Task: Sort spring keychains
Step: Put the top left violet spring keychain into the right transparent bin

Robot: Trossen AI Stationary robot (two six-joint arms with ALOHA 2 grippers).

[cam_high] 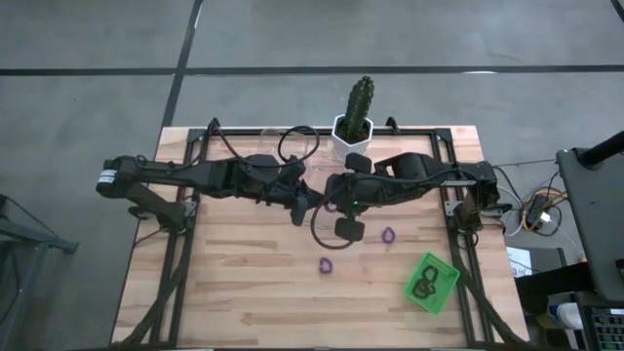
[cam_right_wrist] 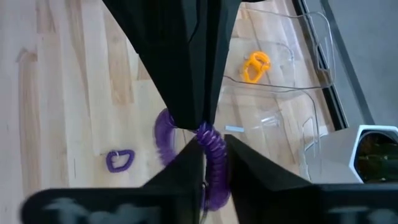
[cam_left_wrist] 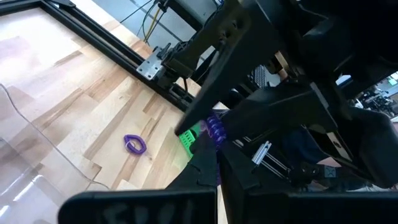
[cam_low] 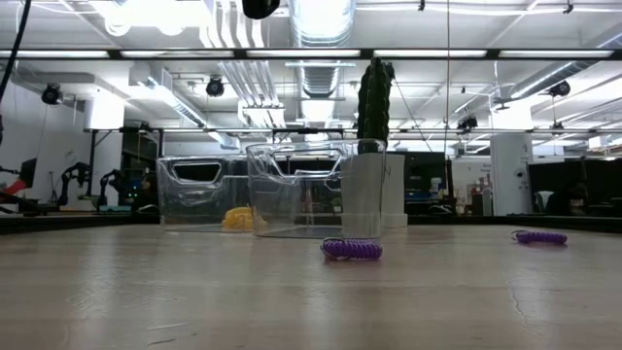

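One purple spring keychain hangs in the air between my two grippers, which meet above the table's middle, in front of the cactus pot. My right gripper and my left gripper are both shut on it. Two more purple keychains lie flat on the wood, and the low view shows them as well. An orange keychain lies inside a clear bin. Black keychains lie in the green tray. My left gripper pinches the purple keychain's coil at its upper end between its two fingertips. The fingers come at it from the table's left. The keychain is lifted clear of the table. My right gripper pinches the same coil lower down between its two fingers, coming from the table's right. A loop of the keychain sticks out to one side of the fingers, free in the air.
Two clear bins stand at the far edge beside the cactus pot. The green tray sits near the table's near right corner. A black frame runs along the table's sides. Bare wood lies near the near left corner.
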